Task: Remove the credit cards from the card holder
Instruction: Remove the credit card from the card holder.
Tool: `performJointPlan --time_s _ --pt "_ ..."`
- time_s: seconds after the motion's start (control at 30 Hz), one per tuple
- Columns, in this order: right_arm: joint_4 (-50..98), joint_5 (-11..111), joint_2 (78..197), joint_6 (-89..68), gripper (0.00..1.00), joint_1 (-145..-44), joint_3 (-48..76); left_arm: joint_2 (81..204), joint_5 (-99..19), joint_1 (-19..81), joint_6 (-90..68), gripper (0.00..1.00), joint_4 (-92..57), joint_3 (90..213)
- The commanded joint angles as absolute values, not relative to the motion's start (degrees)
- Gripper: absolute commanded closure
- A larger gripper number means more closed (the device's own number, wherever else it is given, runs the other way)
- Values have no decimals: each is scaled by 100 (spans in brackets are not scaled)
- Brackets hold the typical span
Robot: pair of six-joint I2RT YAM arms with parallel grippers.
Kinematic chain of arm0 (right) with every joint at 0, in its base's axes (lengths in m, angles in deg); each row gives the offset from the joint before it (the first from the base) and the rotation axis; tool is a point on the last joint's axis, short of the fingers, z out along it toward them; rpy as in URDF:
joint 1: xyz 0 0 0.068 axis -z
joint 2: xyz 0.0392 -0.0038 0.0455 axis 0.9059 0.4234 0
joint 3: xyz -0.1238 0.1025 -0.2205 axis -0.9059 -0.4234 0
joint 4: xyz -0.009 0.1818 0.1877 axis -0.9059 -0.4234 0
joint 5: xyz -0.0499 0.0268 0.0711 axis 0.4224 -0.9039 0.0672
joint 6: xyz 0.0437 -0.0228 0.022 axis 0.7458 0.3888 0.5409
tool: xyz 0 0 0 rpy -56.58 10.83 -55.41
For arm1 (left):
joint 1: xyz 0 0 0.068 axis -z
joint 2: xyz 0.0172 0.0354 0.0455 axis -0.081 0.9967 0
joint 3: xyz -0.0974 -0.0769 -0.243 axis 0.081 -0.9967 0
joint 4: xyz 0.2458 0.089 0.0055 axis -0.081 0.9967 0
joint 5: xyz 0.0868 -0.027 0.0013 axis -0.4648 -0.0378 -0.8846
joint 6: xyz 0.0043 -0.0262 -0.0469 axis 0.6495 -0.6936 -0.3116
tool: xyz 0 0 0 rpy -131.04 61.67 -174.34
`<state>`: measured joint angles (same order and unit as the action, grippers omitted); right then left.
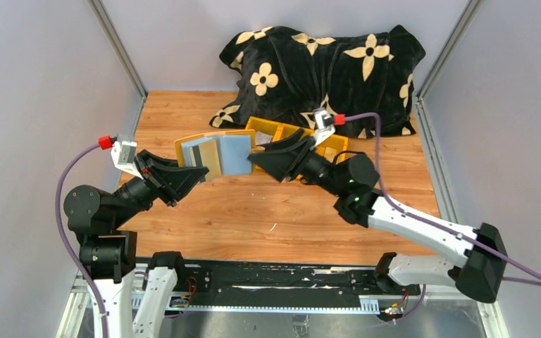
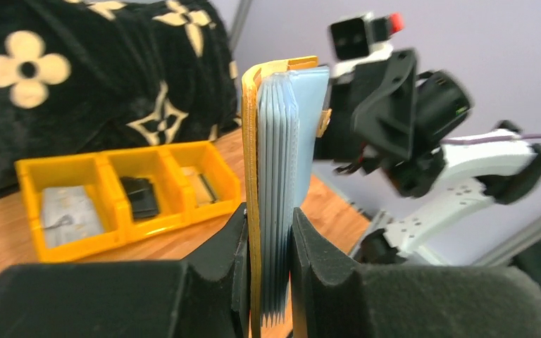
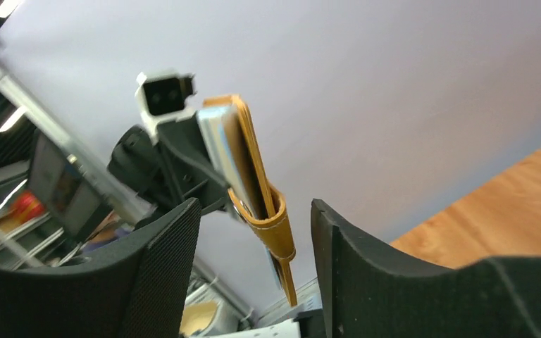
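The mustard-yellow folding card holder point(image 1: 215, 163) with grey-blue plastic sleeves is held above the wooden tabletop point(image 1: 268, 211), between the two arms. The left gripper point(image 2: 271, 243) is clamped on one edge of it, cover and sleeves together. The right gripper point(image 3: 255, 208) is wide open and empty, with the holder's tab between its fingers.

I judge the step to be the right gripper reaching for the holder's free edge. Next, it must pinch the holder's edge, so the left gripper can let go. Only the top view shows the leaves spread. That view shows a credit card clearly.

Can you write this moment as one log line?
left fingers: shut on card holder, held aloft | right fingers: open, straddling its edge
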<state>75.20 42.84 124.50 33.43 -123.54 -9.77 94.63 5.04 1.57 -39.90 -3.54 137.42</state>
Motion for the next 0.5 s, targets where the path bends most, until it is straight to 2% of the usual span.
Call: performJointPlan --time_s 0.0,0.17,0.33,0.47 --pt "6253 4472 11649 3239 36 -11761 -878 9745 -71 166 -2239 100 1474 14259" --pt "4970 4500 11313 2447 32 -11681 -297 10259 -582 166 -1068 100 2785 14575" --pt "4759 2962 12149 2615 33 -11681 447 10609 85 166 -554 100 3377 14679" --pt "5331 1751 12929 3292 30 -11681 705 10573 534 166 -515 100 3410 14687"
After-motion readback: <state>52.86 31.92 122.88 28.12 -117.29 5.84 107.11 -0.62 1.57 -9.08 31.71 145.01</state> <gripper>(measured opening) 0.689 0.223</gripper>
